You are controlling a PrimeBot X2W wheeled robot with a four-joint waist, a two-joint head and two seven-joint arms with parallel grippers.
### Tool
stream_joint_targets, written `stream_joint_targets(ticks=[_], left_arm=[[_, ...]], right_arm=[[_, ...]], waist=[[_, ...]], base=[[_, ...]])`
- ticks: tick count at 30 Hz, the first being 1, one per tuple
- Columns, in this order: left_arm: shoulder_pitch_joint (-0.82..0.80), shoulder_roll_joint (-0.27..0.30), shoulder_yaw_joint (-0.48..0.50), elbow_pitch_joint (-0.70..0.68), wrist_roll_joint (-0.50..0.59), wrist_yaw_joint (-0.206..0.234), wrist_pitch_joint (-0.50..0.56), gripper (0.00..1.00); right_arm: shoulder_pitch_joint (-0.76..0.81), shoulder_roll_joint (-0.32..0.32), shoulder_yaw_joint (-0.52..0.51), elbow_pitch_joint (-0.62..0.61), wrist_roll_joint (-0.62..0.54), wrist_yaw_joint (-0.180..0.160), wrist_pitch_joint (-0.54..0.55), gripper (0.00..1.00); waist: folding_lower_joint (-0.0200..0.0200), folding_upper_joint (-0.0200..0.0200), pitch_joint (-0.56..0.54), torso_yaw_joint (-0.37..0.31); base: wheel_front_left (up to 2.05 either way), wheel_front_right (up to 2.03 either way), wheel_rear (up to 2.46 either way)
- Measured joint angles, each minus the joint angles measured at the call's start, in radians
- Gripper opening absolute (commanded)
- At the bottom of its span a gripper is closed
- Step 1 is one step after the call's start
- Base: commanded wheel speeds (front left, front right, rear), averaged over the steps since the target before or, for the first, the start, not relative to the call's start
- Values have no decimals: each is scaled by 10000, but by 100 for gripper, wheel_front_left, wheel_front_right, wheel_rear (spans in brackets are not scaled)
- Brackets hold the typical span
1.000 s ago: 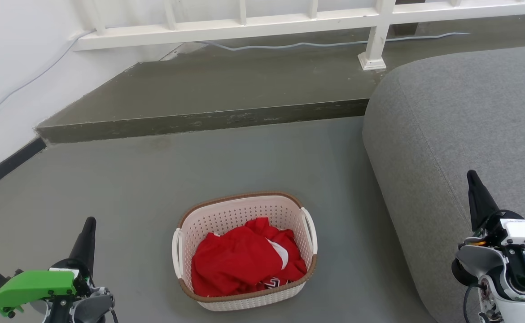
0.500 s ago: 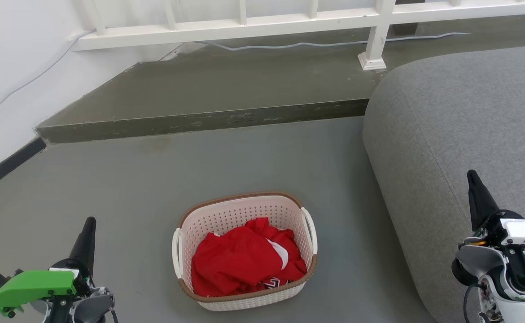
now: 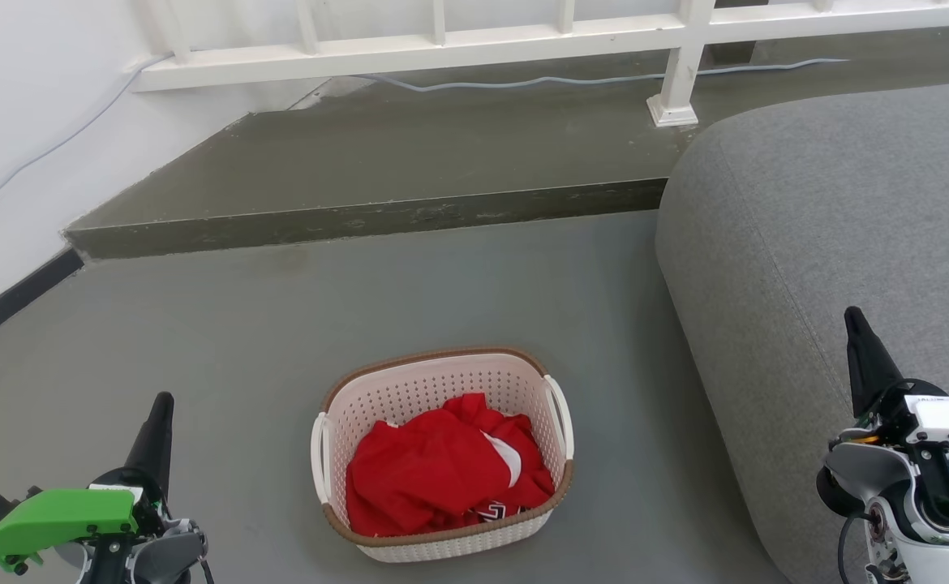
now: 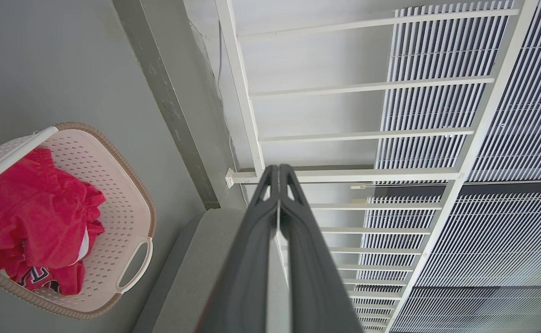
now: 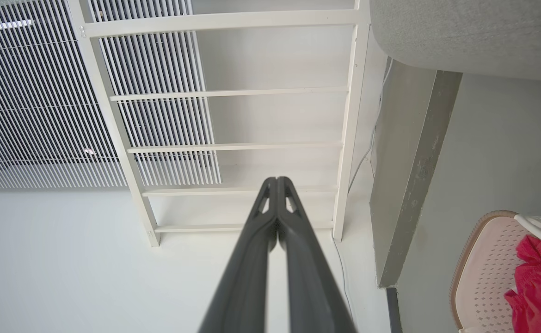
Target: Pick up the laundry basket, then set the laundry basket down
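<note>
Nothing has moved in the last second. Left claw (image 3: 161,403) and right claw (image 3: 852,318) are both clenched and empty, well apart from the laundry basket (image 3: 422,388). It sits on the floor (image 3: 442,284) between them, with a crumpled red garment (image 3: 434,474) inside.

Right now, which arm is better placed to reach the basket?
Left, probably. The left gripper sits nearer the laundry basket on the floor; the right gripper is farther off, against the grey sofa. Both are shut.
</note>
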Motion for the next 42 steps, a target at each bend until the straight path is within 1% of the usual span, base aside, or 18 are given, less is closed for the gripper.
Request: stream_joint_targets(ticks=[42], left_arm=[[0, 0, -2, -6, 0, 0, 0, 0]], right_arm=[[4, 10, -17, -12, 0, 0, 2, 0]], waist=[[0, 0, 1, 0]], base=[[0, 0, 0]])
